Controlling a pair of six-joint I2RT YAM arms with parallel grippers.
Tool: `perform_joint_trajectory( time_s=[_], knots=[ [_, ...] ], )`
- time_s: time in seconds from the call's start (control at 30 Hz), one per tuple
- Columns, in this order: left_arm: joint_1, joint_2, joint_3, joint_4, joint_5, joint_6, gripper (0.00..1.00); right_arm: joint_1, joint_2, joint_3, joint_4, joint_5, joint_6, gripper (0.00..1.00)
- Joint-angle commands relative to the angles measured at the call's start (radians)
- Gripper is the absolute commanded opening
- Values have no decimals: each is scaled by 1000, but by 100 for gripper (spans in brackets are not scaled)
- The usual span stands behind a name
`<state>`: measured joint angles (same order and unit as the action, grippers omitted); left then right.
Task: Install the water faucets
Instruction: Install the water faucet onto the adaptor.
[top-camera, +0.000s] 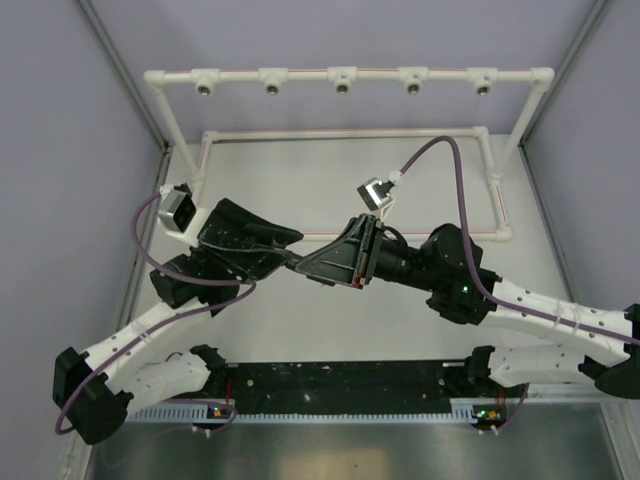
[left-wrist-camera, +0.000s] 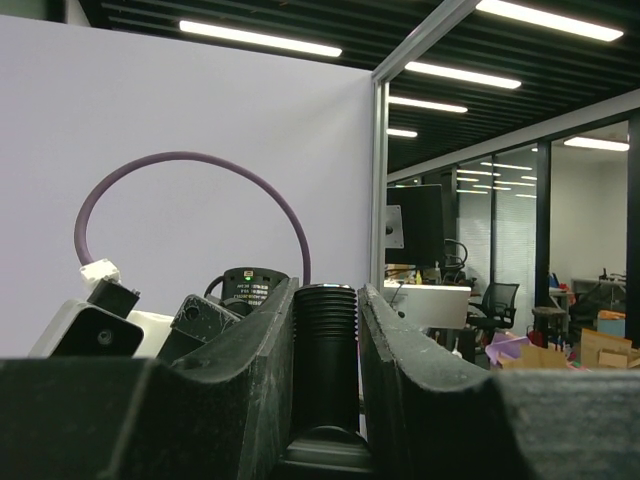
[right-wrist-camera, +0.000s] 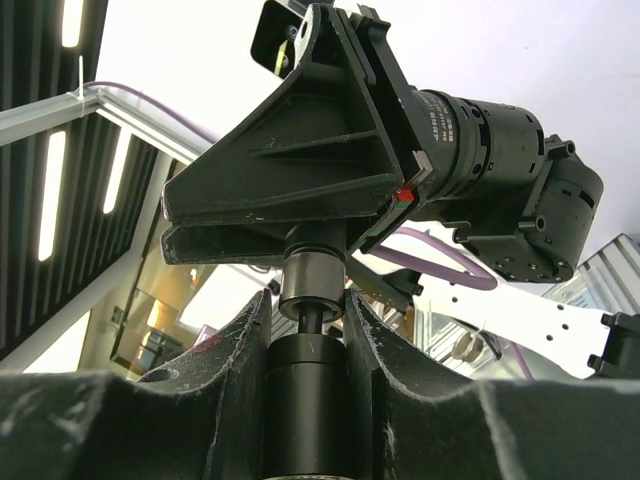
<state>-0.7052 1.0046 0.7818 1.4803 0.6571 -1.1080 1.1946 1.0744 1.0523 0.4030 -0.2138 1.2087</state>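
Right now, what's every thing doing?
Left hand, shut.
Ribbed faucet part, clamped in left hand.
Right hand, shut.
Smooth faucet part, clamped in right hand.
Pipe frame, upright.
Sockets, all bare.

White print on the motor housing (right-wrist-camera: 470, 140) is illegible.

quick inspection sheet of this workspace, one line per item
surface: pale table, white pipe frame with five sockets at the back
job's things: ribbed black faucet piece and smooth black faucet piece, seemingly end to end above the table
clutter: nothing seen
grippers: left tool shut on the ribbed piece; right tool shut on the smooth piece
cables: purple cables looping off both wrists
surroundings: pale walls, office beyond
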Motion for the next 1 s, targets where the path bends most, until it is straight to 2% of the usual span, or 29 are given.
perform_joint_trajectory(
  time_s=[0.0, 0.4, 0.6, 0.97],
  knots=[
    [-28, 45, -41, 138, 230, -19, 0, -26, -19, 41, 207, 117, 5, 26],
    [-28, 28, -47, 140, 210, -19, 0, -40, -42, 17, 208, 116, -5, 40],
    [-28, 22, -49, 140, 199, -19, 0, -47, -50, 6, 201, 116, -15, 40],
    [-28, -17, -50, 140, 150, -13, 0, -50, -113, -29, 120, 188, -152, 45]
  ],
)
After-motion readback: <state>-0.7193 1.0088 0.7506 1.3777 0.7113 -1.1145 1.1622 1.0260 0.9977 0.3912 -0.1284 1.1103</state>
